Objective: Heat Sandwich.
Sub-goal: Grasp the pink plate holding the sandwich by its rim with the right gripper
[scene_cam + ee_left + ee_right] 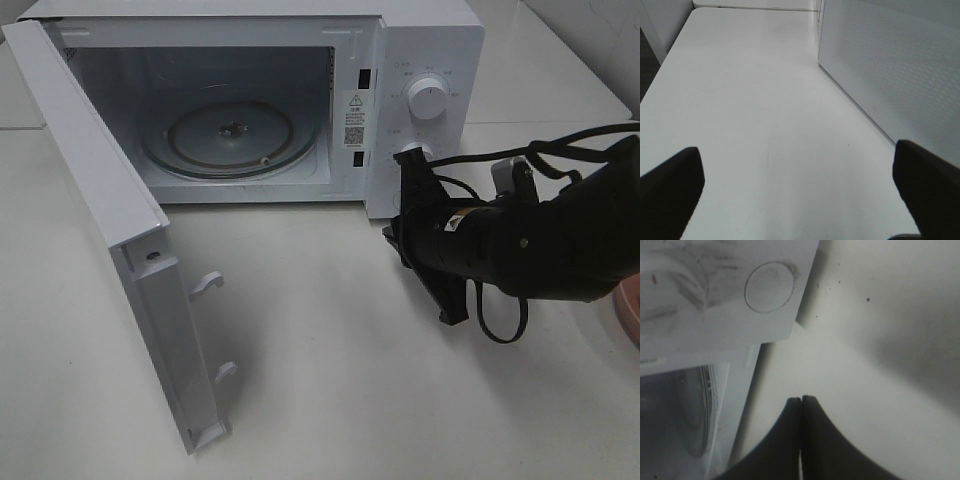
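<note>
Right gripper (801, 399): dark fingers (782, 440) pressed together, nothing between them. White tabletop (880, 340) beneath and ahead. White microwave (700, 320) ahead, off to one side, with a smudged round disc (770, 287) on it. Blurred glass edge (705, 405) beside the fingers.

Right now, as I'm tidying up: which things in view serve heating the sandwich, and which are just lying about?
For the job: white microwave oven, door open; round glass turntable inside it.
Just there: pink round plate, edge only; white tabletop. No sandwich in view.

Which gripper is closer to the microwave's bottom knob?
Right. The right gripper is just before the bottom knob; the left gripper is beside a white perforated panel, outside the high view.
</note>
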Robot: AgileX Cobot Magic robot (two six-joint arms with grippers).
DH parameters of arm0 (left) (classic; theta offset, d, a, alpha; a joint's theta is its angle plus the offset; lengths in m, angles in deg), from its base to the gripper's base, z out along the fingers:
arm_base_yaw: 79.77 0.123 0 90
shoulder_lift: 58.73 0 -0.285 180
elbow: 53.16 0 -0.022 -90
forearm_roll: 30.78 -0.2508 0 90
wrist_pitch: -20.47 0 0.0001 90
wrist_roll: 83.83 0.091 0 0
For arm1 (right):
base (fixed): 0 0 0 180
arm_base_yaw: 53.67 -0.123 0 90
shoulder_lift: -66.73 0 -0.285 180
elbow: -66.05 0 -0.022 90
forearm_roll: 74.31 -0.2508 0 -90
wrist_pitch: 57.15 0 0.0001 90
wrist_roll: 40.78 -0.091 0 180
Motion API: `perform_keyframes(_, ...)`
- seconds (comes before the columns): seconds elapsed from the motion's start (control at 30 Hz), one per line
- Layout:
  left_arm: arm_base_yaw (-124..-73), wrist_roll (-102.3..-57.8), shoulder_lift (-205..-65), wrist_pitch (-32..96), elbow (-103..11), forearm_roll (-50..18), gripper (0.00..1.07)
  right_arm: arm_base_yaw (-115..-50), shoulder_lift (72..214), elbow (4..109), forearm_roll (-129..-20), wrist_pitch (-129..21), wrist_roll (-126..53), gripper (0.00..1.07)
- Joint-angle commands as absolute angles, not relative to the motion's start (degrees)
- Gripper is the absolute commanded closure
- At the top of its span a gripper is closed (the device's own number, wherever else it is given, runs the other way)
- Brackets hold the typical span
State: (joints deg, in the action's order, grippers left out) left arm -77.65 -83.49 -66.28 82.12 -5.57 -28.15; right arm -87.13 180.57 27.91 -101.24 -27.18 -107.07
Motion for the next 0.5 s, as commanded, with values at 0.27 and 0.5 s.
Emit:
perform_keyframes(0.27, -77.7, -83.8, -65.2, 81.6, -5.6, -27.9, 0.09, -87.1, 172.5, 27.9, -92.1, -44.6, -90.5, 1.03)
perform_keyframes(0.5, -77.7, -83.8, -65.2, 81.6, -5.6, -27.9, 0.09, -87.1, 168.1, 27.9, -84.8, -54.5, -84.8, 1.02)
